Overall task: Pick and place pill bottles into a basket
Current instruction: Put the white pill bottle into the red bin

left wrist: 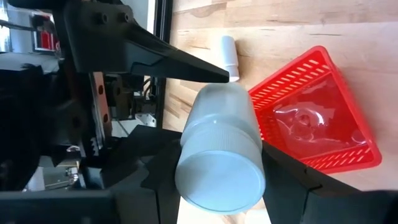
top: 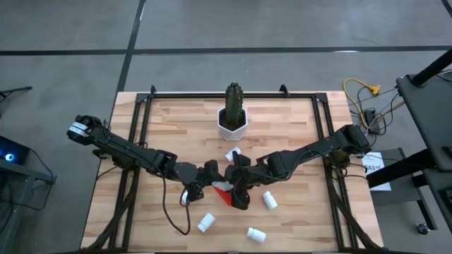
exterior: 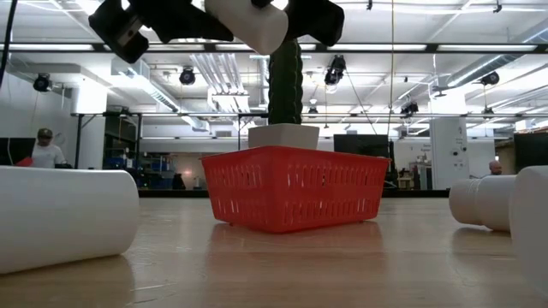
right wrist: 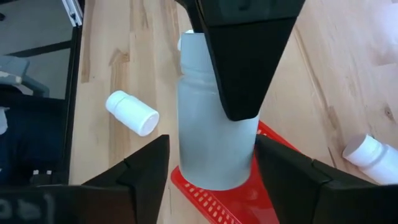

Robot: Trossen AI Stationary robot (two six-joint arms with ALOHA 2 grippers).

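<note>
The red basket [top: 224, 194] sits just below the centre of the high view, partly hidden by both grippers. The left gripper [left wrist: 245, 102], at the middle of that view, has its fingers closed on a white pill bottle [left wrist: 221, 146], cap toward the wrist camera. The right gripper [right wrist: 239, 134] meets it from the right, fingers part open around the same bottle [right wrist: 214, 146] above the basket's edge.

Loose bottles lie on the wooden table [top: 169, 113]: one above the grippers [top: 233, 153], one at centre right [top: 269, 200], two near the bottom edge [top: 205, 222] [top: 256, 234].

A cactus [top: 234, 99] in a white pot [top: 232, 127] stands in the upper middle.
</note>
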